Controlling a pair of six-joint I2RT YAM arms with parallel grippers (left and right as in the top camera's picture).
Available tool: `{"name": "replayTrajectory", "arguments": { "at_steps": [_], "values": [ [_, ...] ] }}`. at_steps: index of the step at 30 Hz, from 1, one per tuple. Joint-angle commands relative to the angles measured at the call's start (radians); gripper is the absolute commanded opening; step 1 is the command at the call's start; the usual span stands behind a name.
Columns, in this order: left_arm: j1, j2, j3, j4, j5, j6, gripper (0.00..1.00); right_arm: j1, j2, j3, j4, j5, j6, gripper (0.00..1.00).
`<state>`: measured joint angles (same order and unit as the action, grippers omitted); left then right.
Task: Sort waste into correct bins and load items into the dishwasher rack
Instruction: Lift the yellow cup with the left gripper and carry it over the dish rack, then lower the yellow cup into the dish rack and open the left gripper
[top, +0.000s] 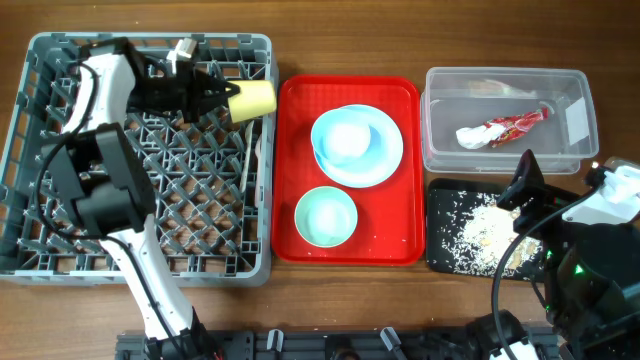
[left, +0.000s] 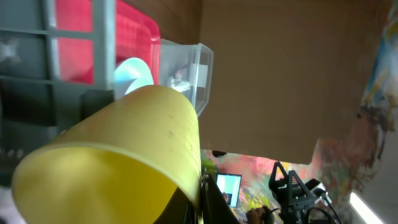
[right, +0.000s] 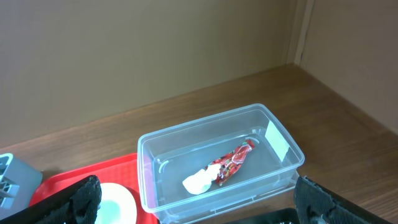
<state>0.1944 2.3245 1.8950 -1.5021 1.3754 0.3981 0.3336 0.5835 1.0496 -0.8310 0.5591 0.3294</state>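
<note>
Clamped shut on the small yellow cup (top: 255, 98) with the left gripper (top: 222, 95), cup tipped on its side at the far right corner of the grey dishwasher rack (top: 215, 200). Spread wide and holding nothing with the right gripper (top: 528, 183), over the black tray (top: 445, 250) strewn with pale crumbs (top: 480, 235). Lying in the clear tub (top: 505, 75): red-and-white wrapper (top: 515, 125) touching white napkin (top: 472, 137). Resting on the red serving tray (top: 395, 245): pale blue plate (top: 385, 150) bearing pale blue-white bowl (top: 347, 140), mint-green bowl (top: 325, 216) just beside.
</note>
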Motion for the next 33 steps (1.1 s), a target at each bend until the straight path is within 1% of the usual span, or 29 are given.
{"name": "replayTrajectory", "arguments": {
  "at_steps": [1, 3, 7, 12, 18, 24, 30, 33],
  "values": [
    [-0.033, 0.019, -0.013, -0.006, 0.047, 0.075, 0.04, -0.002, -0.003, 0.009, -0.001, 0.016, 0.011, 1.0],
    [-0.05, 0.019, -0.013, 0.0, 0.079, 0.093, 0.04, -0.002, -0.003, 0.009, -0.001, 0.016, 0.012, 1.0],
    [-0.063, 0.021, -0.013, 0.029, 0.048, 0.088, 0.04, -0.002, -0.003, 0.009, -0.001, 0.016, 0.012, 1.0],
    [-0.063, 0.021, -0.018, 0.028, -0.05, 0.089, 0.04, -0.002, -0.003, 0.009, -0.001, 0.016, 0.011, 1.0],
    [-0.044, 0.021, -0.055, 0.033, -0.077, 0.089, 0.04, -0.002, -0.003, 0.009, -0.001, 0.016, 0.012, 1.0],
    [-0.031, 0.021, -0.13, 0.094, -0.206, 0.088, 0.04, -0.002, -0.003, 0.009, -0.001, 0.016, 0.011, 1.0],
    [0.002, 0.021, -0.158, 0.119, -0.238, 0.088, 0.04, -0.002, -0.003, 0.009, -0.001, 0.016, 0.012, 1.0],
    [0.016, 0.021, -0.158, 0.119, -0.308, 0.088, 0.04, -0.002, -0.003, 0.009, -0.001, 0.016, 0.012, 1.0]
  ]
}}
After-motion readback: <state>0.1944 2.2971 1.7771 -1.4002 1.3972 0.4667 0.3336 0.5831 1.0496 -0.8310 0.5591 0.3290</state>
